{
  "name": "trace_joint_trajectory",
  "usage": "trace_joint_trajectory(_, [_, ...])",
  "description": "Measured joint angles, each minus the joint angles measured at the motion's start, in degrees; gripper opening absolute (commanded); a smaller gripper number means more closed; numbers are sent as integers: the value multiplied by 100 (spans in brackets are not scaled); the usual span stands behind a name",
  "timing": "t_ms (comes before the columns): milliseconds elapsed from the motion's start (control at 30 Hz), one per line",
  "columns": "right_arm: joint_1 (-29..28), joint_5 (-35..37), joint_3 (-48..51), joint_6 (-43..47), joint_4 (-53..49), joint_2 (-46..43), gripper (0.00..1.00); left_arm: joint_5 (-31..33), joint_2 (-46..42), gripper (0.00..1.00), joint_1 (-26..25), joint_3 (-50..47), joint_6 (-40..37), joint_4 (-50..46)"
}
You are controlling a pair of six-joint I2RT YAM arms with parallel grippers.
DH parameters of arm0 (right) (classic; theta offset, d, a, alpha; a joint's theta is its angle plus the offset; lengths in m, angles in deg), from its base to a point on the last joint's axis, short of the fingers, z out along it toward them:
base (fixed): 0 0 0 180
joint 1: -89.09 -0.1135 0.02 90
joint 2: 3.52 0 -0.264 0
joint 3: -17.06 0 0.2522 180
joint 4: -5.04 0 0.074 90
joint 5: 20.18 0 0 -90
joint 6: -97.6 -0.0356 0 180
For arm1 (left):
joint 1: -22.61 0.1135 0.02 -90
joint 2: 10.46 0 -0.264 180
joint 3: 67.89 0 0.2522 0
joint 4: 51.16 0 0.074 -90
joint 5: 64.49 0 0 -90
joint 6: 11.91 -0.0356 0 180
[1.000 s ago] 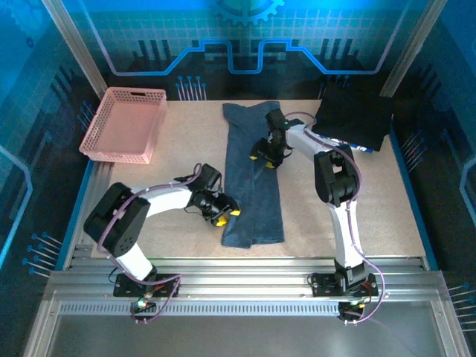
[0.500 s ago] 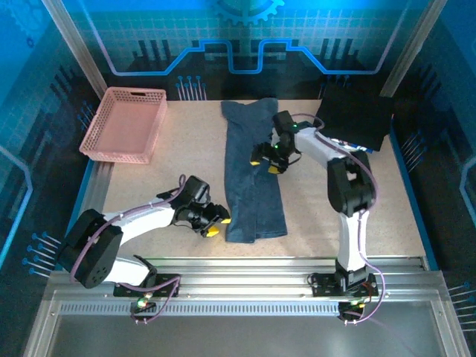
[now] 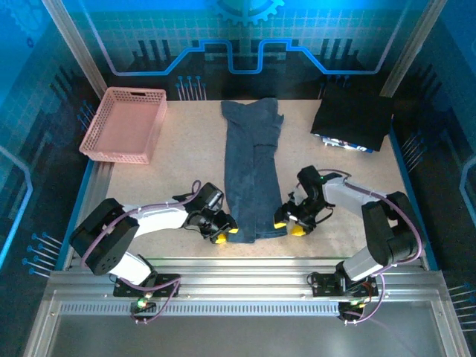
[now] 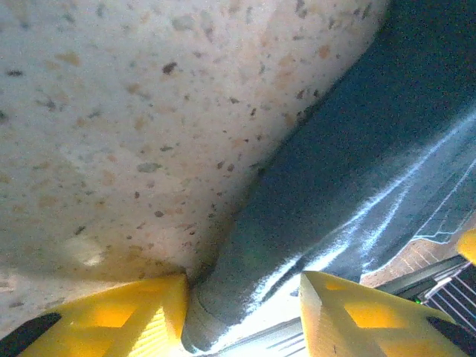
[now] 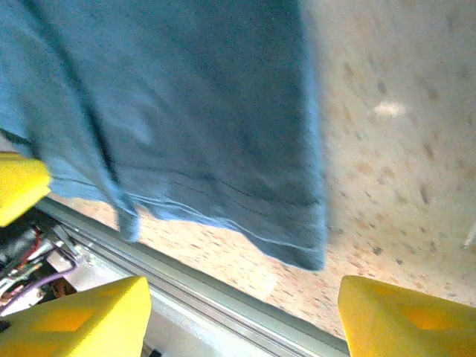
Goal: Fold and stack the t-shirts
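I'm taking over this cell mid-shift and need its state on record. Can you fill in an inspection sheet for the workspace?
Surface: speckled beige table, bare between items.
Job's things: one t-shirt folded into a long strip, lying flat mid-table, running near to far.
Clutter: pink basket far left, nothing seen inside; dark folded pile far right, make-up unclear.
Grippers: left gripper open, astride the t-shirt's near left corner; right gripper open at its near right corner.
Cables: purple cables run along both arms, clear of the t-shirt.
Surroundings: blue printed panels behind; metal rails at the near edge.
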Motion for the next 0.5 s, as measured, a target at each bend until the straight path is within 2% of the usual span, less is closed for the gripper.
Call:
trace_joint_trajectory(300, [2, -48, 216, 127, 372, 61, 62, 278, 107, 21, -146, 153, 83, -328])
trace_joint_trajectory(400, [11, -48, 188, 111, 472, 275, 55, 313, 179, 18, -162, 234, 85, -461])
trace_joint_trajectory(500, [74, -63, 59, 81, 341, 481, 39, 339, 212, 12, -173, 284, 81, -529])
